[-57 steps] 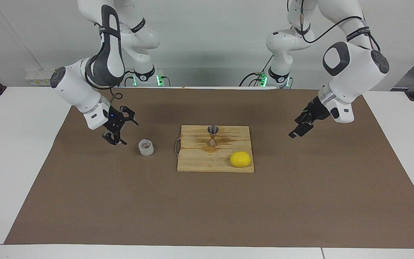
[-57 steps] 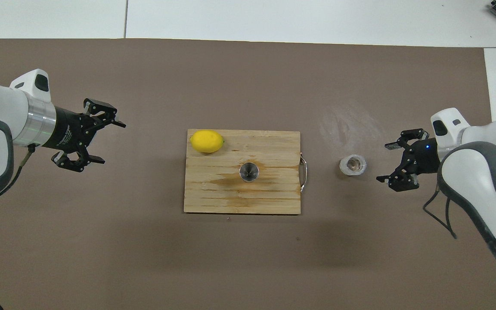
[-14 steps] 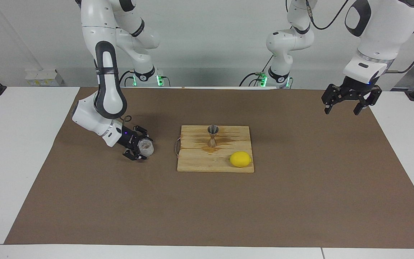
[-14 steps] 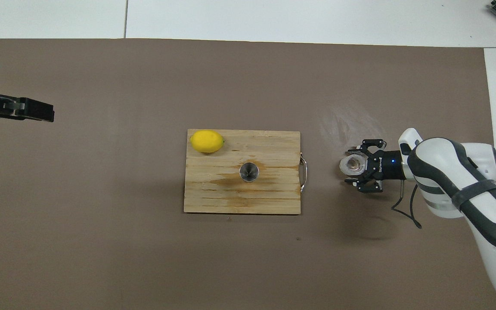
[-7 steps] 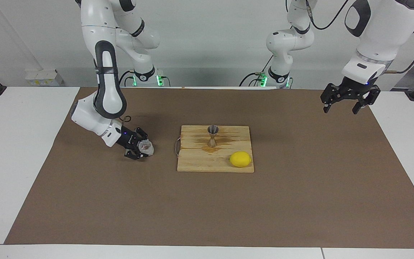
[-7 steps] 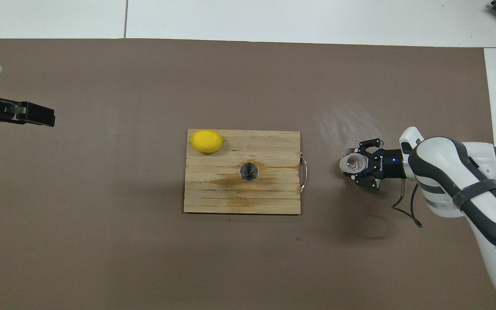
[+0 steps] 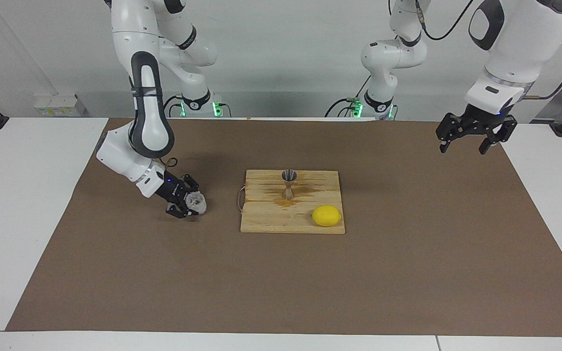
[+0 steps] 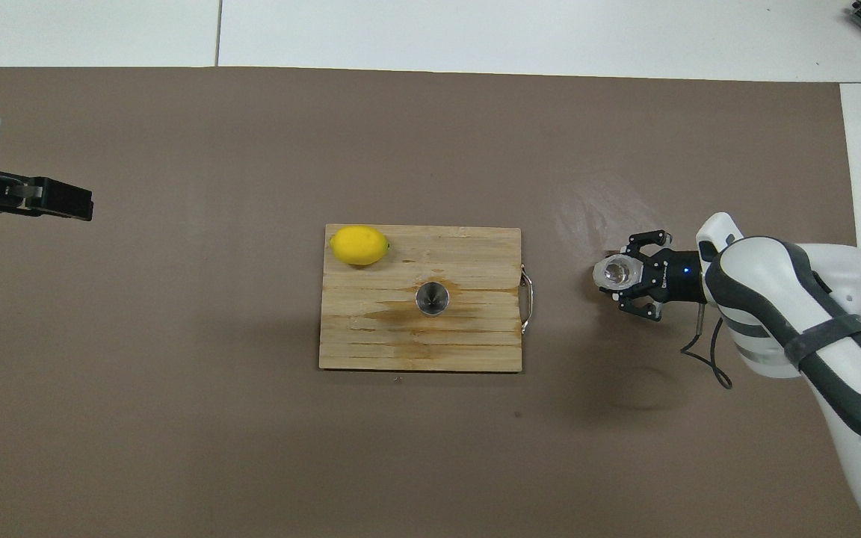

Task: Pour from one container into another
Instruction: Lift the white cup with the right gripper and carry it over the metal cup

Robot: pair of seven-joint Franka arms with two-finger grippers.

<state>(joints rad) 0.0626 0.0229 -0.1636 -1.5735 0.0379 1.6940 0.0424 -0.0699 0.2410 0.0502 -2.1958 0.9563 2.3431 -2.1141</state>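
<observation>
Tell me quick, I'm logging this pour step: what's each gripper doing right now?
Right gripper: shut on the glass cup, beside the cutting board.
Left gripper: open, holding nothing, waiting above the left arm's end of the table.

jigger on board, lemon beside

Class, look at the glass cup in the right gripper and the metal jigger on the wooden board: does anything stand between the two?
Nothing visible does. The right gripper is shut on the glass cup; between it and the jigger lie only bare mat and board. The lemon sits off that line.
</observation>
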